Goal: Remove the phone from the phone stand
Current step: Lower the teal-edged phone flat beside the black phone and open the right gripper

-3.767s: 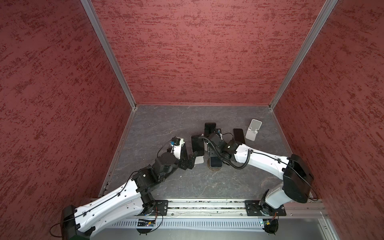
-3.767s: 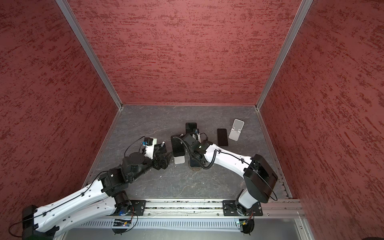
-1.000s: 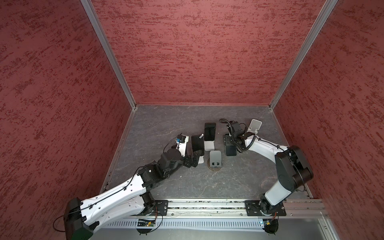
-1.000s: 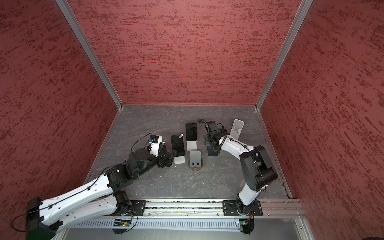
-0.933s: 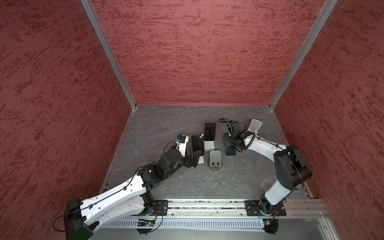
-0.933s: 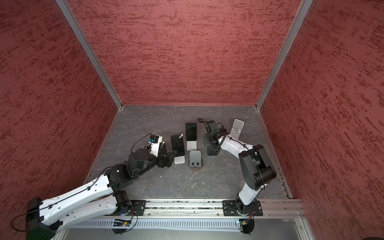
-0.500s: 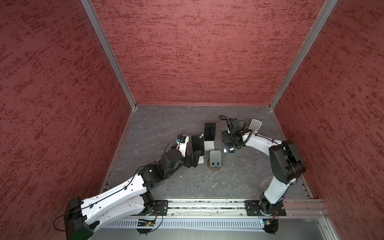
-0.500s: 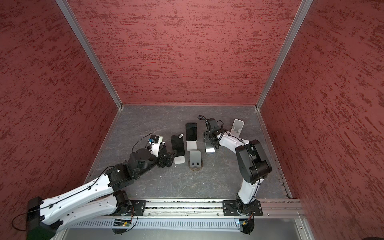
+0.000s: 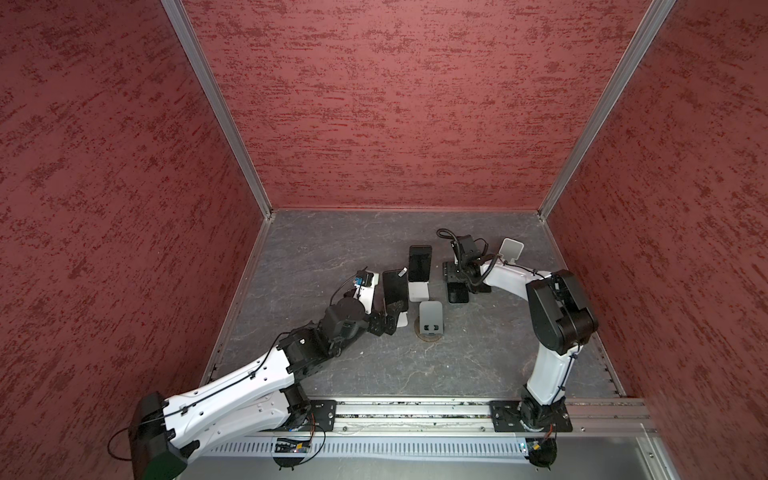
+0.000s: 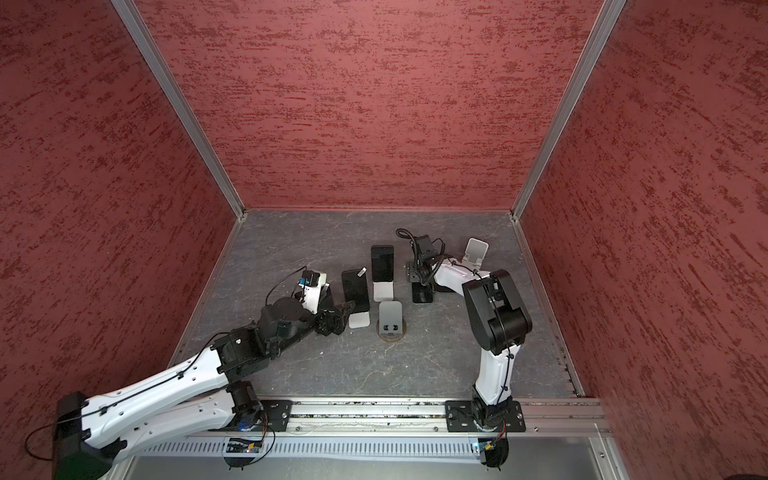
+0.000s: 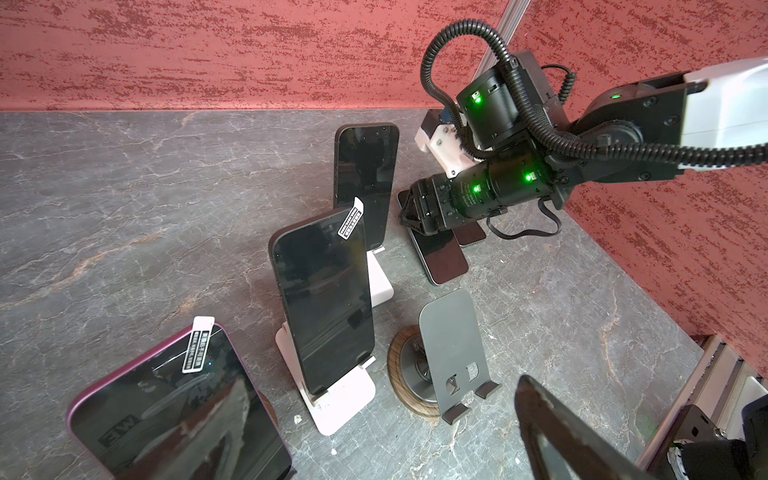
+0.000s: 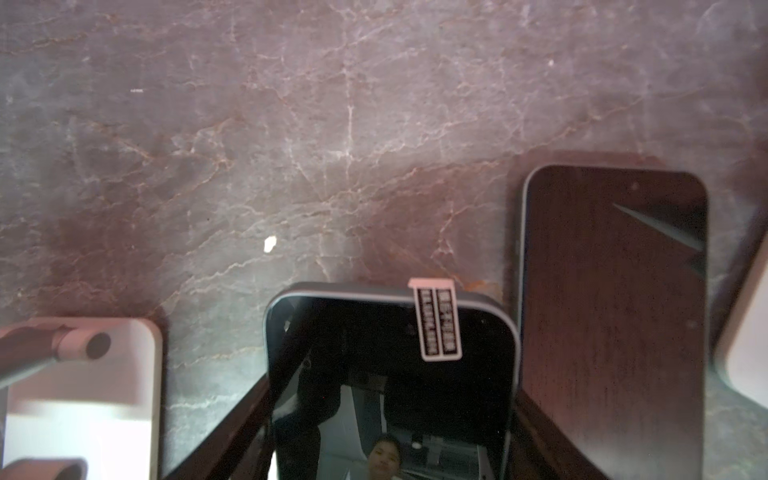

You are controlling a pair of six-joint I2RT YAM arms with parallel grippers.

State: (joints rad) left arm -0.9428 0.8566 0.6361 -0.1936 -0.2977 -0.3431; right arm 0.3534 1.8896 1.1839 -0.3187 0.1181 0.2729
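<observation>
My right gripper (image 9: 456,281) (image 12: 392,395) is shut on the edges of a silver-rimmed phone (image 9: 458,294) (image 12: 390,365) (image 11: 444,257). It holds the phone nearly flat, low over the floor right of the stands. The grey phone stand (image 9: 431,318) (image 11: 453,349) on its round wooden base is empty. Two more black phones (image 9: 395,289) (image 9: 419,262) lean on white stands. My left gripper (image 9: 388,322) (image 11: 374,399) is open high up beside the nearer white stand (image 11: 345,399) and holds nothing.
A dark phone (image 12: 615,311) (image 11: 471,235) lies flat right beside the held one. A purple phone (image 11: 178,407) leans on a stand beside my left gripper. An empty white stand (image 9: 510,251) stands at the back right near the red wall.
The right arm's elbow has swung left and back while its gripper has carried the phone right, back and down, lying flatter. The left arm has not moved.
</observation>
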